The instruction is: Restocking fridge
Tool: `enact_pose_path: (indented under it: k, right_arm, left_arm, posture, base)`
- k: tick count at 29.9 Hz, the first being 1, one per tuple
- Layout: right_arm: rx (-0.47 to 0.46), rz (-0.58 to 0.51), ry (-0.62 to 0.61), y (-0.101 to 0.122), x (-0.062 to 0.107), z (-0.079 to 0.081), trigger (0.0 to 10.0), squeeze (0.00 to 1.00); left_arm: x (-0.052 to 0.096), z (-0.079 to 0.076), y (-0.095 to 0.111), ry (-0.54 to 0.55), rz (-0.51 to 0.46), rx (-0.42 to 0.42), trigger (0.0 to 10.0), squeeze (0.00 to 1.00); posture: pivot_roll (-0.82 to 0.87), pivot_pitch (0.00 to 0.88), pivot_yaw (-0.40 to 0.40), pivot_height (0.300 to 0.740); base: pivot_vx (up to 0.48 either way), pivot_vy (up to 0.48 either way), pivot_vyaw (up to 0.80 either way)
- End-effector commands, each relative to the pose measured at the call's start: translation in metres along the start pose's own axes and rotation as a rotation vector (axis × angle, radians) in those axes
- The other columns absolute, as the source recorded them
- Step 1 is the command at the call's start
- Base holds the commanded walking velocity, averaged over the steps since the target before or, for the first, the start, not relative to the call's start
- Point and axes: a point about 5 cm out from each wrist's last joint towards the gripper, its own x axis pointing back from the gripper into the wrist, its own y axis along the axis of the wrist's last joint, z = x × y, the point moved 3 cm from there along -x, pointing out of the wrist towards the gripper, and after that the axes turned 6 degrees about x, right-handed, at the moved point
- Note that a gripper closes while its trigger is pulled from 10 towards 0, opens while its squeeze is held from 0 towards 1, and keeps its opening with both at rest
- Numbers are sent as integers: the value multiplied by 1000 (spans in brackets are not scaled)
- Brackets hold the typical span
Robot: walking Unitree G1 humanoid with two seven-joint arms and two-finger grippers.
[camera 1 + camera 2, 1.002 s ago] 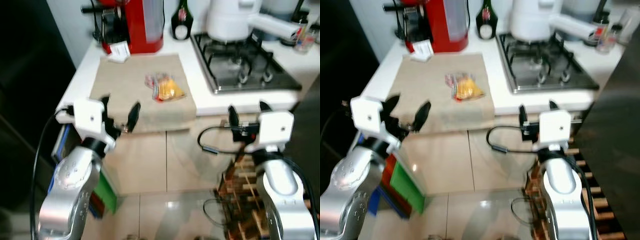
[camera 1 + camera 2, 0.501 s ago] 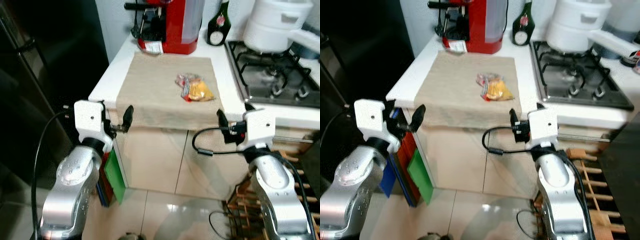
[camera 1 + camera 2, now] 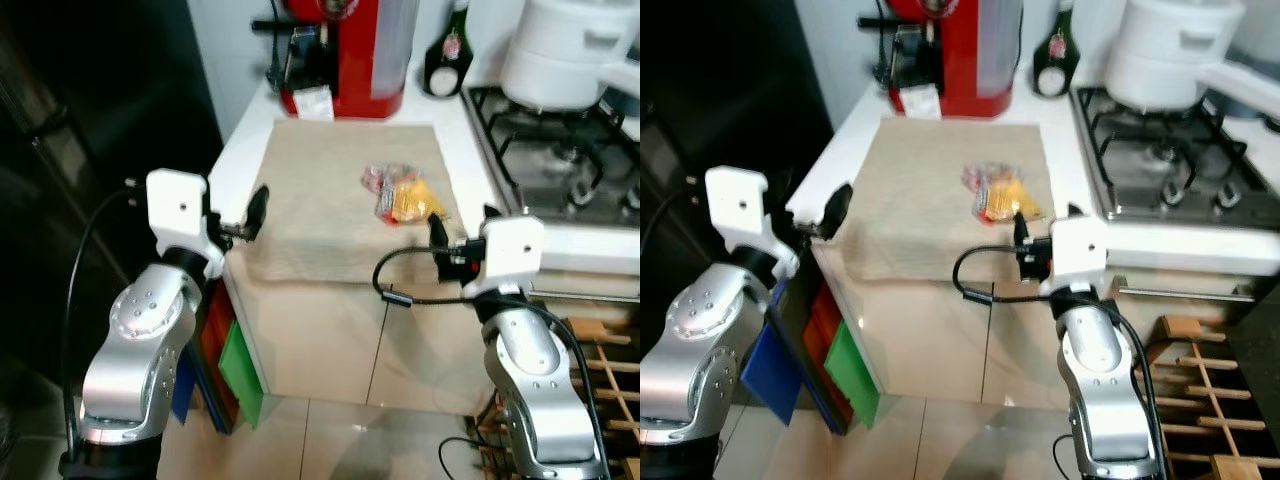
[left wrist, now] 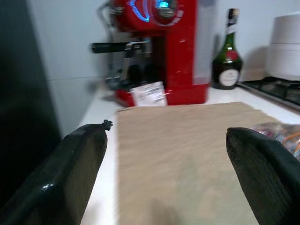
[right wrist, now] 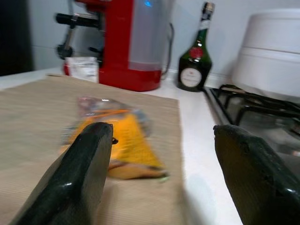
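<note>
- Fingers of both grippers spread wide, nothing held. Left gripper [image 4: 166, 173] hovers at the near left edge of the counter; right gripper [image 5: 161, 173] hovers at the front edge, pointed at the snack packet [image 5: 115, 143].
- Snack packet: clear wrap, yellow and red contents, lying flat on the beige cloth [image 3: 330, 190], toward its right side, just beyond the right gripper.
- Behind the cloth: red coffee machine [image 3: 350, 50], dark green bottle [image 3: 1053, 60]. Gas hob [image 3: 1160, 160] to the right with a white pot [image 3: 1175, 50] on it.
- Dark fridge [image 3: 90, 150] stands to the robot's left, door apparently closed.
- Step, as judged: approach to the pick; packet not yet touched.
- Next move calls for easing the right gripper forward over the cloth, straddling the packet, then closing gently, since soft wrap could slip or crumple.
</note>
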Motion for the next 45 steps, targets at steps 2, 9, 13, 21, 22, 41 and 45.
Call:
enact_pose_path:
  k: [2, 9, 13, 21, 22, 41, 45]
  right_arm:
    - [5, 6, -21, -1, 1, -7, 10000, 27]
    - [5, 6, -21, -1, 1, -7, 10000, 27]
    - [5, 6, -21, -1, 1, -7, 10000, 27]
    - [5, 4, -25, -1, 0, -6, 10000, 27]
    - [-32, -32, -42, 20, -21, -9, 10000, 1000]
    - [-79, -66, -107, 49, -39, -17, 10000, 1000]
    - [-64, -55, -103, 43, -34, -14, 10000, 1000]
  left_arm:
    - [-1, -5, 2, -17, -5, -4, 10000, 0]
    - [-1, -5, 2, -17, -5, -4, 10000, 0]
    - [-1, -5, 2, -17, -5, -4, 10000, 0]
    - [-3, -6, 3, -21, -9, -1, 10000, 0]
    - [-7, -7, 9, -34, -38, 4, 10000, 0]
    - [-11, -18, 14, -92, -66, 30, 10000, 0]
    - [-11, -20, 12, -106, -62, 28, 10000, 0]
  posture:
    - [-84, 0, 71, 740]
    - [-84, 0, 71, 740]
    - [-84, 0, 71, 740]
    - [-84, 0, 72, 740]
    - [-45, 0, 75, 740]
    - [-63, 0, 79, 740]
    - [-65, 0, 75, 740]
  base:
    - [480, 0, 0]
    - [480, 0, 0]
    - [480, 0, 0]
    - [480, 0, 0]
    - [0, 0, 0]
    - [0, 0, 0]
    - [0, 0, 0]
